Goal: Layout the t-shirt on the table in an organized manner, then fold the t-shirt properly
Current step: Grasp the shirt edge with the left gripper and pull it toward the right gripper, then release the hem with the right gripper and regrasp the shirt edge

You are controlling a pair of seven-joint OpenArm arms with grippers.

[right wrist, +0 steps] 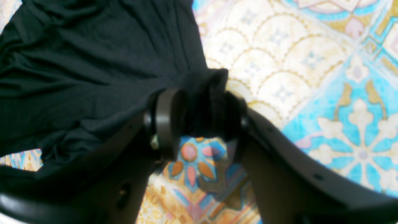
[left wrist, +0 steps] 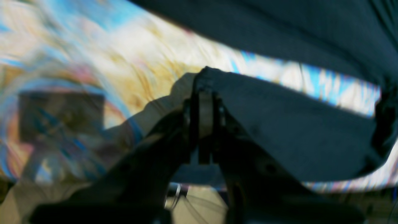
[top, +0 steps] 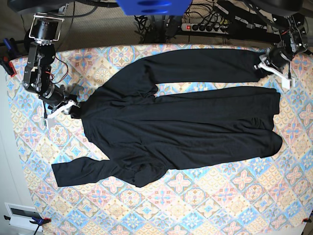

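Note:
The black long-sleeved t-shirt (top: 186, 127) lies spread sideways across the patterned table (top: 205, 205). One sleeve stretches along the far edge and the other lies toward the front left. My right gripper (top: 74, 108) is part open around a bunched edge of the shirt at the left end. In the right wrist view the gripper (right wrist: 202, 116) straddles a fold of black fabric (right wrist: 93, 62). My left gripper (top: 258, 66) is shut on the far sleeve's end at the back right. The blurred left wrist view shows the gripper (left wrist: 203, 84) holding cloth (left wrist: 295, 133) raised above the table.
A power strip and cables (top: 210, 25) lie behind the table's far edge. Clamps (top: 7, 63) hold the tablecloth at the left edge. A white box (top: 19, 213) sits off the front left corner. Bare patterned cloth shows along the front of the table.

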